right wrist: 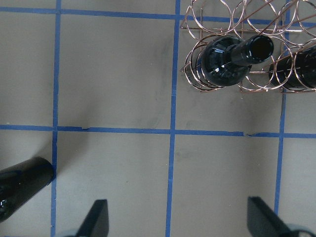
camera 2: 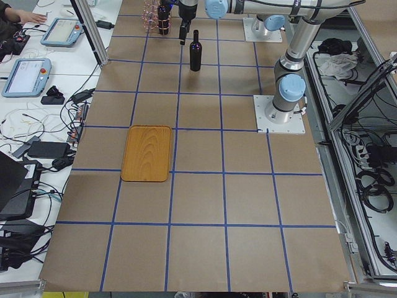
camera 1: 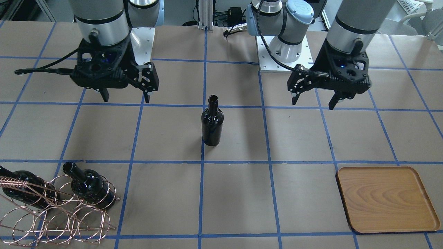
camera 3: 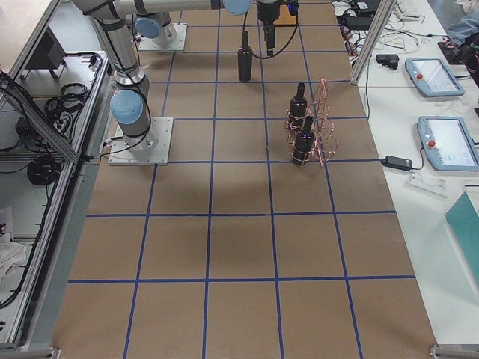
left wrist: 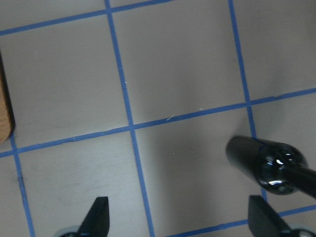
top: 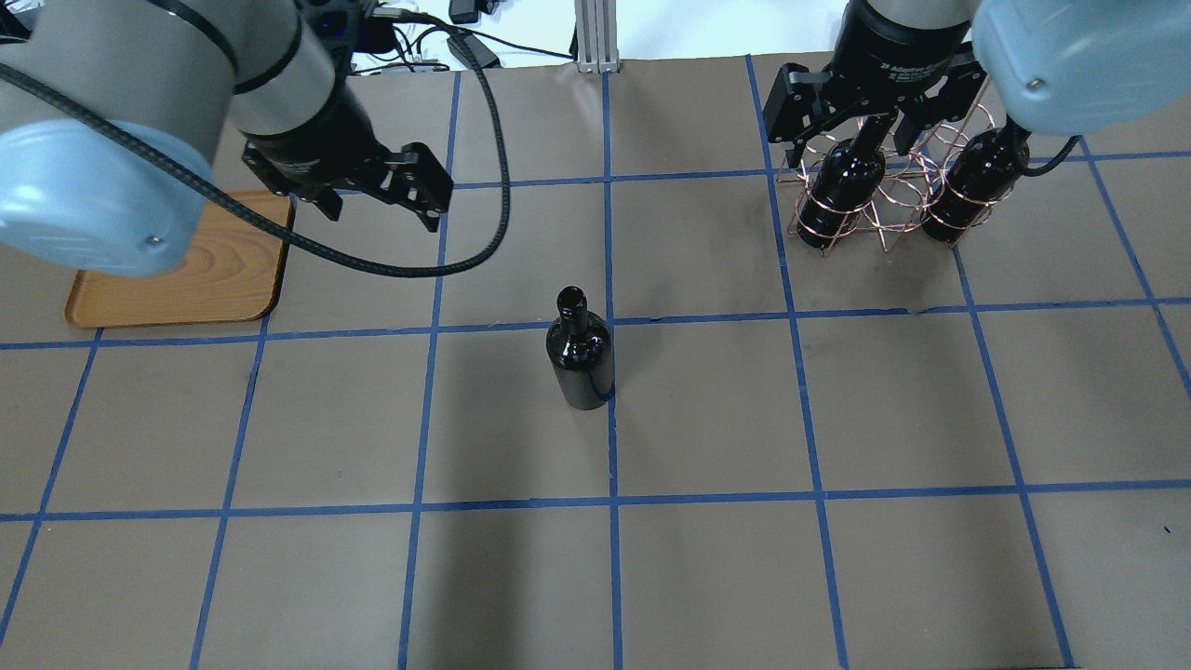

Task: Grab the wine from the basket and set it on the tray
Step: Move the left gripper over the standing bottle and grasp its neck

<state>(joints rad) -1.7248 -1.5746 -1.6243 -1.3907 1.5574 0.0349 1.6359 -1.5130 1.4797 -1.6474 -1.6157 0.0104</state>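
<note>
One dark wine bottle (camera 1: 212, 122) stands upright on the table's middle, also in the overhead view (top: 581, 358). Two more bottles (camera 1: 91, 188) (camera 1: 24, 188) rest in the copper wire basket (camera 1: 59, 221), seen overhead too (top: 884, 209). The wooden tray (camera 1: 386, 199) (top: 200, 270) lies flat and holds nothing. My left gripper (camera 1: 313, 103) (top: 381, 216) is open and empty, hovering between tray and standing bottle. My right gripper (camera 1: 126, 99) (top: 842, 154) is open and empty, raised near the basket.
The left wrist view shows the standing bottle (left wrist: 269, 165) at right and the tray's edge (left wrist: 4, 118) at left. The right wrist view shows a basket bottle (right wrist: 229, 61) and the standing bottle (right wrist: 22, 190). Blue tape lines grid the brown table.
</note>
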